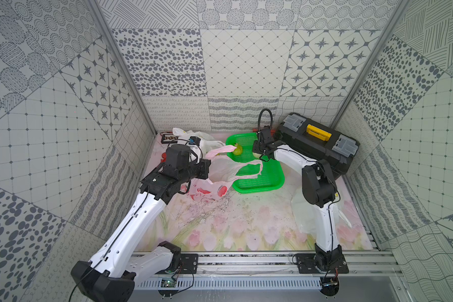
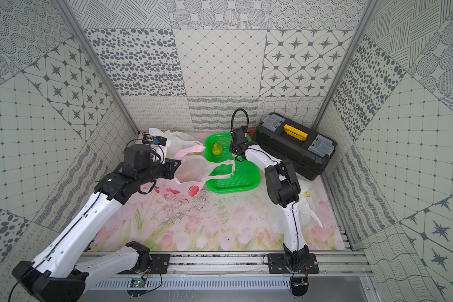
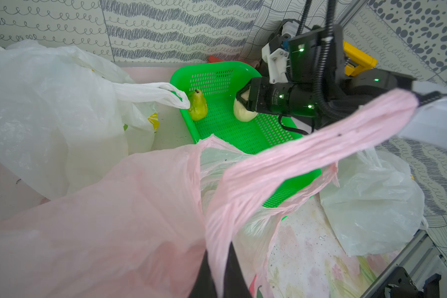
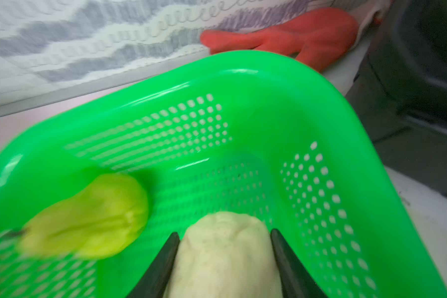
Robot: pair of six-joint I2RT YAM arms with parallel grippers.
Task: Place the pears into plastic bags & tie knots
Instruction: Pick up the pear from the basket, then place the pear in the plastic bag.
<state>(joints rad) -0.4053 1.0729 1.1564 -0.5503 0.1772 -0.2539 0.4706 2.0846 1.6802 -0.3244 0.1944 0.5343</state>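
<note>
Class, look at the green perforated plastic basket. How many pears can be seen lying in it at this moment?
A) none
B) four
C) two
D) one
C: the green perforated plastic basket holds one yellow-green pear and one pale cream pear, the pale one sitting between the fingers of the right tool.

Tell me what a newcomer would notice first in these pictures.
The bright green basket at the back of the table stands out, with the right gripper clasping a pale pear inside it and a green pear lying nearby. Beside it, the left gripper holds up a pink bag by one handle, its mouth open.
</note>
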